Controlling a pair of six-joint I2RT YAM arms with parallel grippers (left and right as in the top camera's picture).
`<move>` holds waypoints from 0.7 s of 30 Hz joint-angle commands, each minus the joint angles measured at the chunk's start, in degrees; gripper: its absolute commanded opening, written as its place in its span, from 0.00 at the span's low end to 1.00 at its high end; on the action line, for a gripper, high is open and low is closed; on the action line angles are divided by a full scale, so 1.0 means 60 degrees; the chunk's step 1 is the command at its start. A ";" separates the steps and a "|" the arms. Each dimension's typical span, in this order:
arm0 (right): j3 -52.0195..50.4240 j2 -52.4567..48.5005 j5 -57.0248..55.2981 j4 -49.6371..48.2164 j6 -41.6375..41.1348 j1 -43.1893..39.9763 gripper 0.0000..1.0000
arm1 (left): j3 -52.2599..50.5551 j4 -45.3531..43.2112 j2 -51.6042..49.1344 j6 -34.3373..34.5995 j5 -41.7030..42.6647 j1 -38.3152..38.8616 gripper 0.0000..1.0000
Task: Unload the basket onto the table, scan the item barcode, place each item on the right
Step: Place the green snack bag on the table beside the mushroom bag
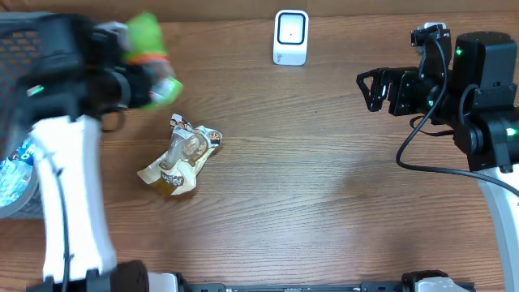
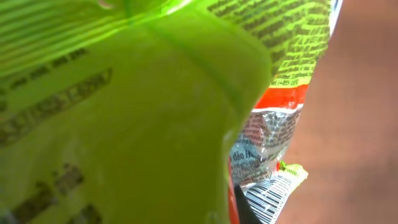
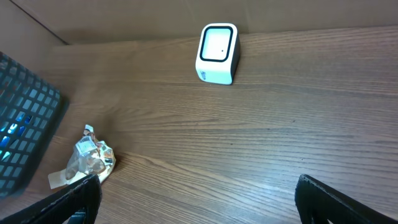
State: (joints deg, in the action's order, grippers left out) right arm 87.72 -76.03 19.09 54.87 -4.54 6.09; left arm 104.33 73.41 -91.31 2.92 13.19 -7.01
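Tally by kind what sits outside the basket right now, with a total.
Snack packets: 2 (green packet, brown-and-white packet)
Barcode scanner: 1
Total: 3

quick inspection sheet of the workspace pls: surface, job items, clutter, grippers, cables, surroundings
surface: wooden table, no spills seen
job's things: white scanner standing at the back edge; green packet lifted off the table, barcode visible in left wrist view
clutter: cream snack bag lying on the table; dark mesh basket at left
grippers: left gripper shut on green packet; right gripper open, empty
cables: black cable looping by the right arm
surroundings: brown wall behind the table
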 commanded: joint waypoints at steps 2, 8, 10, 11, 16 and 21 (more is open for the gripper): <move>0.0266 0.0004 -0.0022 -0.0055 -0.0022 0.0047 1.00 | -0.1133 0.0678 -0.1198 -0.0098 -0.0007 0.1060 0.04; 0.0266 0.0004 -0.0018 -0.0029 -0.0025 0.0047 1.00 | -0.2484 0.0758 -0.2539 -0.0233 -0.0018 0.2004 0.04; 0.0266 0.0004 -0.0022 -0.0022 -0.0025 0.0047 1.00 | -0.2761 0.0732 -0.2932 -0.0353 -0.0091 0.2233 0.04; 0.0266 0.0004 -0.0022 -0.0022 -0.0025 0.0047 1.00 | -0.2863 0.0696 -0.3082 -0.0350 -0.0189 0.2324 0.04; 0.0266 0.0004 -0.0018 0.0025 -0.0025 0.0047 1.00 | -0.2911 0.0648 -0.3388 -0.0346 -0.0554 0.2477 0.46; 0.0266 0.0004 -0.0018 0.0076 -0.0029 0.0047 1.00 | -0.2346 0.0688 -0.3388 -0.0237 -0.0550 0.2375 0.65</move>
State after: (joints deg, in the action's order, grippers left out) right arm 87.72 -76.03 19.09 55.33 -4.49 6.09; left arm 86.94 77.38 -111.90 1.50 10.46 7.75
